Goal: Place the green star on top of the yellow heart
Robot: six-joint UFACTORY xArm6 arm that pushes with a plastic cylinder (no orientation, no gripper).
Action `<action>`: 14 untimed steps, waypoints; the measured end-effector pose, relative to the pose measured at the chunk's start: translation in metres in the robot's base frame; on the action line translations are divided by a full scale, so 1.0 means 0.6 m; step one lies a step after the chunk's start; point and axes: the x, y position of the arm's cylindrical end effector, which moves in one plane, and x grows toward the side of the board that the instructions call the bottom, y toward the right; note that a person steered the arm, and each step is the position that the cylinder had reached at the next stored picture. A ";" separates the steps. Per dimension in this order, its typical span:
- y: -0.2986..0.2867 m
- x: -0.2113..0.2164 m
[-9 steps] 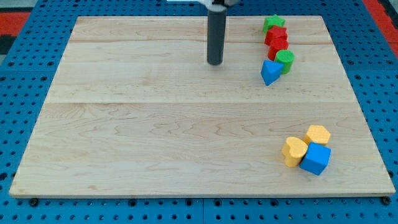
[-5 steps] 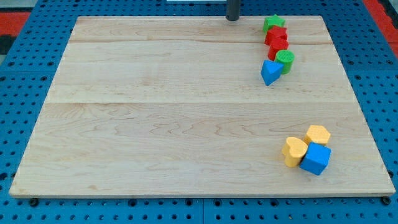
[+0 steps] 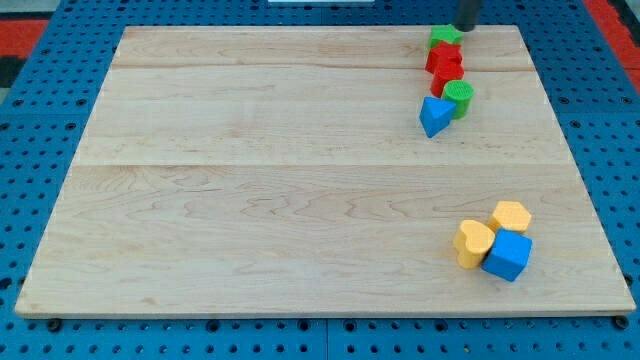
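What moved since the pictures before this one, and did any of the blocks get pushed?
My tip moved, and the green star was nudged slightly to the right: the tip slid from the middle of the board's far part up to the view's top edge, then to the view's right, and now sits just right of the green star. No other block has shifted; the yellow heart lies where it was.

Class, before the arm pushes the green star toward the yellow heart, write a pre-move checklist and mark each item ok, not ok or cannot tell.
1. My tip in view, at the view's top edge: ok.
2. Tip just up-right of green star: ok.
3. Tip touching star: cannot tell.
4. Straight path down to yellow heart free: not ok; red blocks, green cylinder and blue triangle sit below the star.
5. Heart reachable from above: ok.
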 end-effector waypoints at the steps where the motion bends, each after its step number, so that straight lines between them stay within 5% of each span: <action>1: 0.047 -0.001; 10: -0.313 0.133; 14: -0.254 0.397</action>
